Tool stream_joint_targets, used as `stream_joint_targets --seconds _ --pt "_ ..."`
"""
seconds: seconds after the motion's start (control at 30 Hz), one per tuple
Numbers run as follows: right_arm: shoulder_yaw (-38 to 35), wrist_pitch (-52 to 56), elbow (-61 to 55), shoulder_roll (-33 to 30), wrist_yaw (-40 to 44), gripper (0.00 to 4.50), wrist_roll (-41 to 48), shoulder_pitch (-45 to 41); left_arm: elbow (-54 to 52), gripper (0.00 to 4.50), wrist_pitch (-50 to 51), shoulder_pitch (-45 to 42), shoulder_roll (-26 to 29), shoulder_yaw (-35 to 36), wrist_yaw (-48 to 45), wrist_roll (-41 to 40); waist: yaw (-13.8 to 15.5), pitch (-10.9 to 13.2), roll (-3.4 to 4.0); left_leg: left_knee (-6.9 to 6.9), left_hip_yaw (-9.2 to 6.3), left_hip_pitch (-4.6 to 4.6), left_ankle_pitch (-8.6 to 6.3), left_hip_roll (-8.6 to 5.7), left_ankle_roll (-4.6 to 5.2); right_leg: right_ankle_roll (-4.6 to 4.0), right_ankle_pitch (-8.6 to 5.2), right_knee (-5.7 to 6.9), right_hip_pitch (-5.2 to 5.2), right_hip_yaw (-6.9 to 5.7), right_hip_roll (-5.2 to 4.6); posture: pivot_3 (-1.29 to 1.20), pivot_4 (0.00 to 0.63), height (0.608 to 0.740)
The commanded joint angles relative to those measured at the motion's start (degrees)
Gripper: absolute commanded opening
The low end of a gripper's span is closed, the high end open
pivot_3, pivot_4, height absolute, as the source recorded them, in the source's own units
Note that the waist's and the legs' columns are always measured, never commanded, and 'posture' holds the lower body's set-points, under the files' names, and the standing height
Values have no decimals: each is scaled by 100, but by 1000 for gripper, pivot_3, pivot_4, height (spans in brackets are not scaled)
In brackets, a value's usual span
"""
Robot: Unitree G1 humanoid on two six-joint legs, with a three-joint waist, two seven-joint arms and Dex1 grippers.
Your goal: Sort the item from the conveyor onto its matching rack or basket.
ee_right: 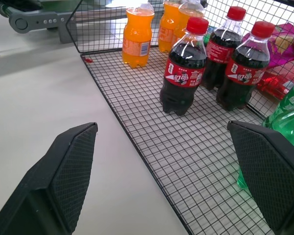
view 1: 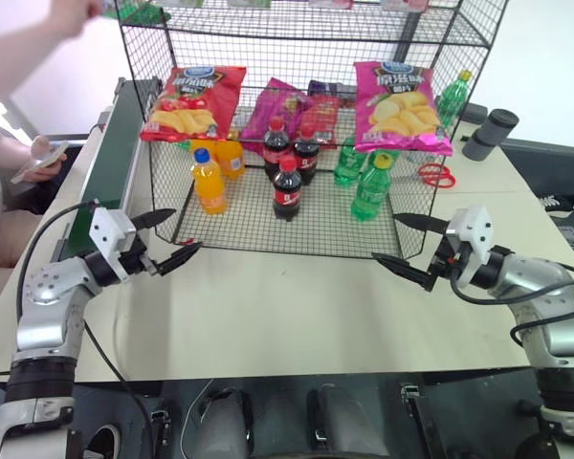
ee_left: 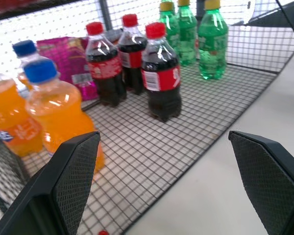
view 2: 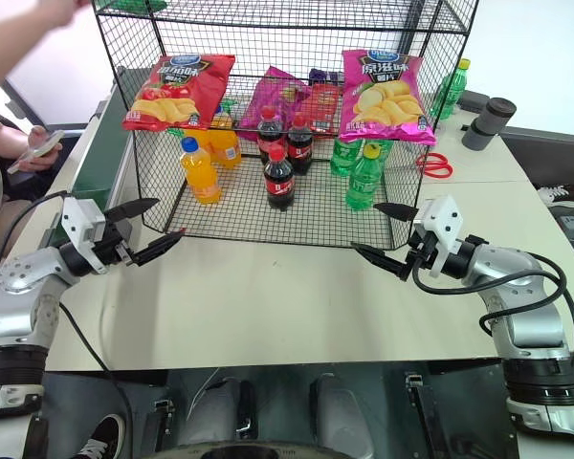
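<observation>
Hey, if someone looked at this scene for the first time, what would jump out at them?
The black wire rack at the back of the table, with a red crisp bag and a pink crisp bag hanging over orange, cola and green bottles. In front, the left gripper and right gripper hover open over the table.

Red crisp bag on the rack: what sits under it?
Under the red crisp bag, on the rack's bottom tier, stand orange bottles: one out in front, others further back, their upper parts covered by the bag, so their number is unclear.
</observation>
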Motion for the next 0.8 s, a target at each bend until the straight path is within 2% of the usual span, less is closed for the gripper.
stream_joint_targets --seconds 0.03,0.6,0.8 --pt "-71 -49 -199 -25 10 4426 52 36 -12 4500 -132 -23 53 32 -121 -15 1 0 0 0 0 0 0 0 0 0 0 0 0 0 0 0 150 740" --pt "-3 -39 -324 -109 37 4426 -16 26 68 4500 -98 56 54 62 -215 -15 0 0 0 0 0 0 0 0 0 0 0 0 0 0 0 0 150 740" --pt "54 -51 -225 -52 33 4426 -43 -83 328 4500 -592 -94 5 293 164 133 1 0 0 0 0 0 0 0 0 0 0 1 0 0 -1 0 150 740"
